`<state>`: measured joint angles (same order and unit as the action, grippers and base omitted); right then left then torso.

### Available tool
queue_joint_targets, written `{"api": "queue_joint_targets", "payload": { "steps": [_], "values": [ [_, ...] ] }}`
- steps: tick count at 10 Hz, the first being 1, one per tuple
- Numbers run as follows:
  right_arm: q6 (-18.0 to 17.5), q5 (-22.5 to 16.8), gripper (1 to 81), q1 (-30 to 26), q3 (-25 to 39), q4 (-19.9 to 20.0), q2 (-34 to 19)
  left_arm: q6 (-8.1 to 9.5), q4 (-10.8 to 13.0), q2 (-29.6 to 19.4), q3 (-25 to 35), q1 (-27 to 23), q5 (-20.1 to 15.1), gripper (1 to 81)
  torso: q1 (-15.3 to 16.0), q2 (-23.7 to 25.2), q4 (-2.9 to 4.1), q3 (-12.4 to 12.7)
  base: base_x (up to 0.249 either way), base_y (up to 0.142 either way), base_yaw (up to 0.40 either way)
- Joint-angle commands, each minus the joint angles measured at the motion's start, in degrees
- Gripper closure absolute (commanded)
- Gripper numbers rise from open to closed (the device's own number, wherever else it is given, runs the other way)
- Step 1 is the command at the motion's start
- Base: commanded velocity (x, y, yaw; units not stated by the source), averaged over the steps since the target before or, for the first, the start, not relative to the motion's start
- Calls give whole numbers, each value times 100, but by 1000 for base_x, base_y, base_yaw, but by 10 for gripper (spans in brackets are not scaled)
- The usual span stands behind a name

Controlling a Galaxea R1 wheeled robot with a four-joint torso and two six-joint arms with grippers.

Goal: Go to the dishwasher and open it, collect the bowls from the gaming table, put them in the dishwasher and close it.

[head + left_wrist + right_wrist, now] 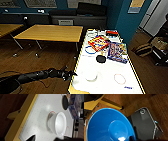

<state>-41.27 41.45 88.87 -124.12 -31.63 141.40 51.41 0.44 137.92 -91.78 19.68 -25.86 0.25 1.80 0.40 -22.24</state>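
The left gripper (70, 74), fingers apparently spread, nears the white bowl (58, 124) on the gaming table (105, 82); it should straddle the rim squarely. The right gripper's state is unclear beside the blue bowl (109, 126).

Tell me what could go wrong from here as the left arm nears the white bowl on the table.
1. The round white bowl sits near the yellow-rimmed white gaming table's edge, where the left gripper hovers; a clumsy approach may push it away or tip it.
2. The flat black round bowl and colourful game boxes lie just beyond; a shoved bowl could strike them.
3. The bright blue bowl shows close in the right wrist view, above the wood floor; if it slips, it falls.
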Motion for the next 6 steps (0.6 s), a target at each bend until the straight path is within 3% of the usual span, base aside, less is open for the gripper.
{"api": "queue_joint_targets", "payload": {
  "steps": [1, 6],
  "values": [
    [-83, -102, 811, -48, 30, -281, -215, 493, 9, -116, -260, -855, -262, 10, 0, 0, 0, 0, 0, 0, 0],
    [-259, -102, 811, -93, -32, -422, -188, 493, 113, 507, -875, -759, -271, 10, 2, 0, 0, -2, 0, 0, 0]
  ]
}}
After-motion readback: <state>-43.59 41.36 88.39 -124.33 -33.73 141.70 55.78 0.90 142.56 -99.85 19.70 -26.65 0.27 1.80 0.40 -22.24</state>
